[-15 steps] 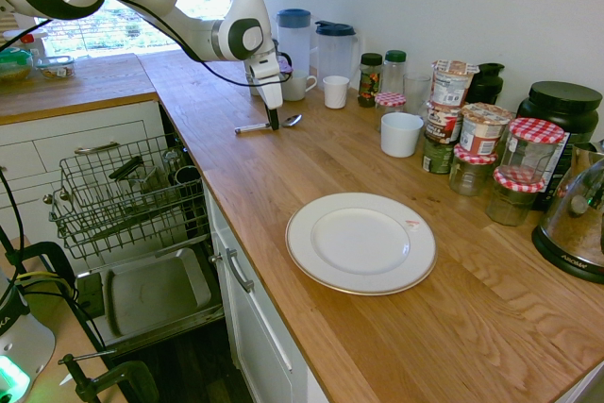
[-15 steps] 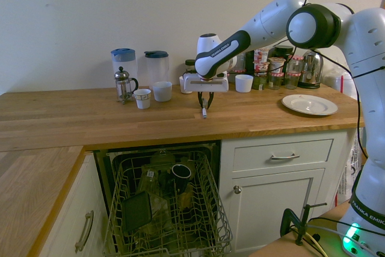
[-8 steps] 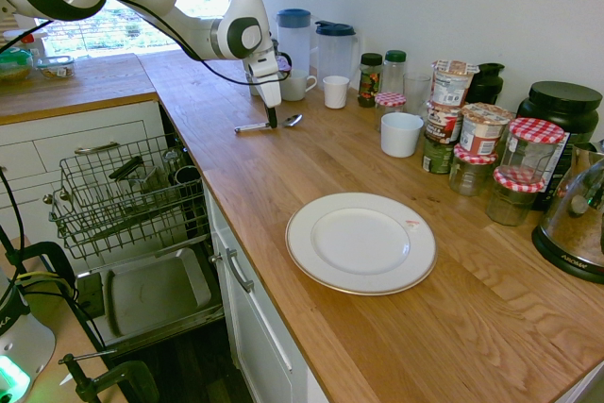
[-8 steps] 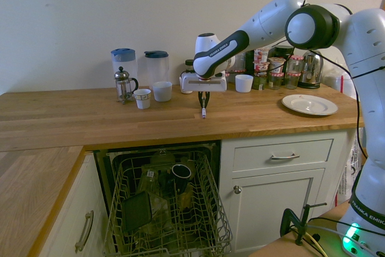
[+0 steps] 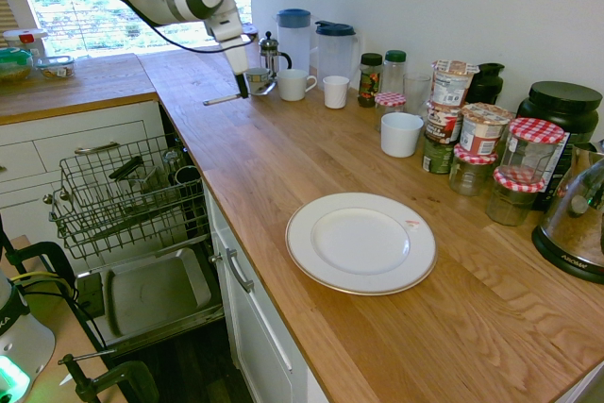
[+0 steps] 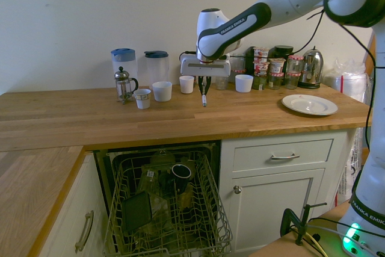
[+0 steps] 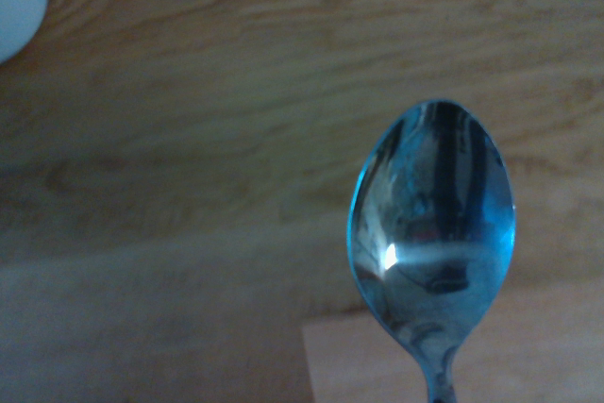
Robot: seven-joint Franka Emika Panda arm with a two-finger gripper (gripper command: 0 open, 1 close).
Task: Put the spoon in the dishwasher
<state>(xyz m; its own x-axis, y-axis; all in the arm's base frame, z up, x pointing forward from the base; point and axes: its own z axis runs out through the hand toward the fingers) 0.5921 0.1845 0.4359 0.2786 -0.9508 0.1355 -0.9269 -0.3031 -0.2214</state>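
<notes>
The slim silver spoon [image 5: 219, 98] hangs level above the wooden counter, with my gripper [image 5: 242, 92] shut on it near its bowl and the handle pointing toward the counter's front edge. In the second exterior view the spoon [image 6: 204, 102] shows end-on just below the gripper [image 6: 204, 91], lifted off the wood. Its shiny oval bowl [image 7: 432, 224] fills the wrist view over the counter's grain. The dishwasher [image 5: 151, 294] stands open below the counter, its dark wire rack [image 5: 123, 195] pulled out with several dishes inside; the same rack [image 6: 168, 209] lies under the counter's edge.
A French press [image 5: 269, 52], two blue-lidded jugs [image 5: 294, 40] and white cups [image 5: 335, 92] stand behind the gripper. A white plate [image 5: 360, 243] lies mid-counter, with jam jars [image 5: 524, 162], pots and a kettle [image 5: 580, 224] along the wall. White drawers [image 6: 283, 154] flank the dishwasher.
The gripper closed on the spoon as it lay on the counter, then lifted it off the wood and carried it toward the counter's front edge.
</notes>
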